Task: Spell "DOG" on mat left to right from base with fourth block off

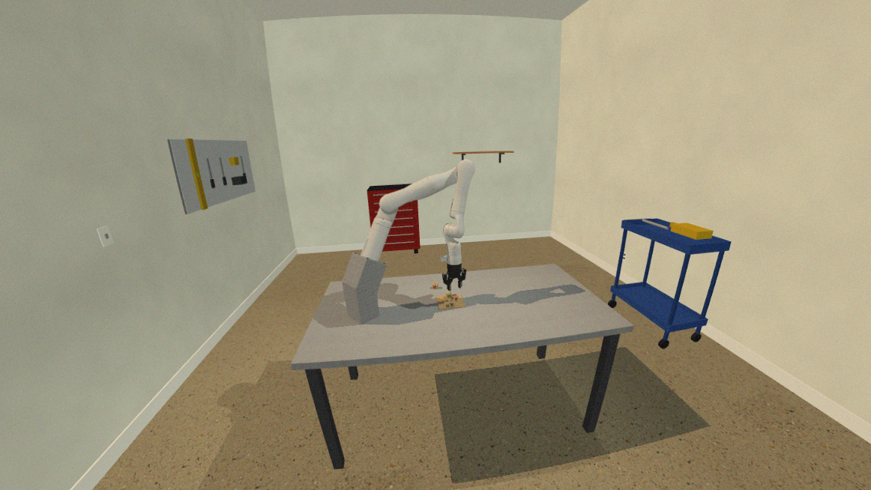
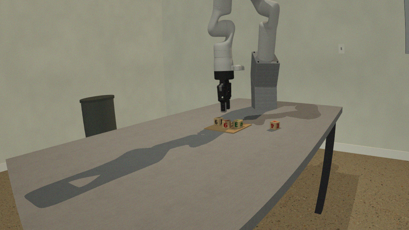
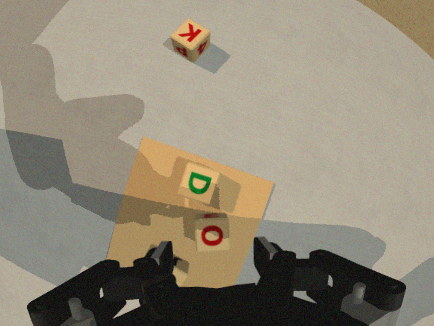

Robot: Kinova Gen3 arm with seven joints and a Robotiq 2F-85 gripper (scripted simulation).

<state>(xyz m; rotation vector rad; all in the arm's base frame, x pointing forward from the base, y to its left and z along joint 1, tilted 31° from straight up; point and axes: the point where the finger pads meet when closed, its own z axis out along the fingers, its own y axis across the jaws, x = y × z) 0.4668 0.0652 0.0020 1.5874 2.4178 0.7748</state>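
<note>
My gripper [image 1: 454,287] [image 2: 225,109] [image 3: 213,252] is open and empty, above the tan mat [image 2: 211,128] [image 3: 135,170]. The D block [image 2: 237,123] [image 3: 200,182] lies on the mat, green D on top. Beside it lies the O block [image 2: 226,124] [image 3: 212,234], red O on top, with a small gap between them. A third block [image 2: 218,121] [image 3: 181,271] is on the mat past the O block. My finger mostly hides it in the wrist view, so its top letter is hidden. The three stand in a clearly bent line. The K block [image 1: 434,285] [image 2: 274,125] [image 3: 190,37] lies off the mat.
The mat lies flat on the grey table [image 1: 518,328] [image 2: 171,182]. The robot's grey base [image 1: 361,298] [image 2: 264,85] stands at one end of the table. Arm shadows cross the table and part of the mat. A blue cart [image 1: 652,304] and a dark bin [image 2: 98,117] stand away from the table.
</note>
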